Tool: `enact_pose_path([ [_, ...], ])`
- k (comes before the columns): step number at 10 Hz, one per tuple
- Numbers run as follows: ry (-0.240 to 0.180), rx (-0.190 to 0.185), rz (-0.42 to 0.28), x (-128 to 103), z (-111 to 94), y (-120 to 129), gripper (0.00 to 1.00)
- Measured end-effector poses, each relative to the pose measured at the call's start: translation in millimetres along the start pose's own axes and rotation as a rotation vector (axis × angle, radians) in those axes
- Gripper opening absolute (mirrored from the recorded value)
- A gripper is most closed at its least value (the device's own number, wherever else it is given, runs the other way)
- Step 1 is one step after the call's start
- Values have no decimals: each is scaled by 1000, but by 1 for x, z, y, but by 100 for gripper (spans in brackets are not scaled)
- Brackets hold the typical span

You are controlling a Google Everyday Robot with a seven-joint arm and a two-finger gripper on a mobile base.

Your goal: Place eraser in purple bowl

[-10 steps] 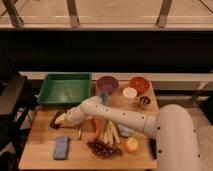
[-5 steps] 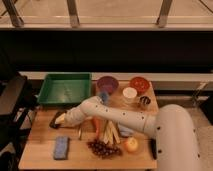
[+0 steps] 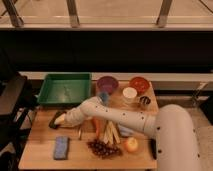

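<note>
Black eraser [image 3: 52, 123] lies partly hidden under the tool [image 3: 60, 119] near green tray [image 3: 65, 90]

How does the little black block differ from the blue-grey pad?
The small black oblong eraser is darker and smaller than the blue-grey sponge pad. The eraser lies at the claw; the pad lies apart, nearer the front of the table. Both lie flat.
</note>
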Motion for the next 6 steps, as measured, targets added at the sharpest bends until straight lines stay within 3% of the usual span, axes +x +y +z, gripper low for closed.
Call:
enact_pose_path([
  [2, 22, 9, -21, 0, -3, -7, 0],
  [3, 57, 14, -56, -5, -12, -14, 0],
  [6, 159, 37, -133, -10, -54, -54, 0],
])
